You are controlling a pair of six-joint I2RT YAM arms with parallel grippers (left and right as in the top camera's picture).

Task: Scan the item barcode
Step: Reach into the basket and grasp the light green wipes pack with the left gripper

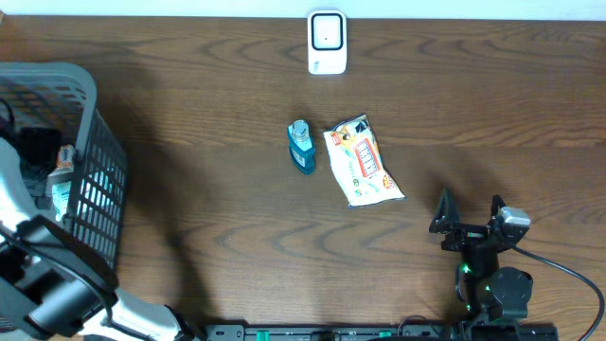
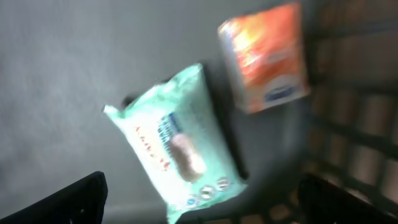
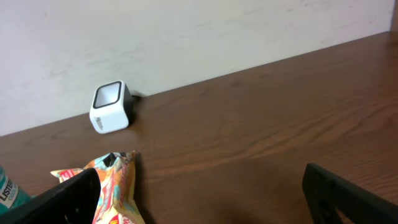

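- Progress early: nothing grasped, nothing at scanner (image 1: pixel 327 43) yet.
- My left pincer (image 2: pixel 205 202) released, hovering over wipes pack (image 2: pixel 177 146) inside basket (image 1: pixel 90 123); likely the next pick.
- My right pincer (image 1: pixel 469 227) released, well above surface (image 1: pixel 189 189), near snack bag (image 1: pixel 363 161).
- Left to do: grasp, lift, show barcode.

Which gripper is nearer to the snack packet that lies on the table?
Right. The right gripper is open a short way from the snack packet, toward the robot and to its right. The left gripper is far off, open at the basket on the left edge.
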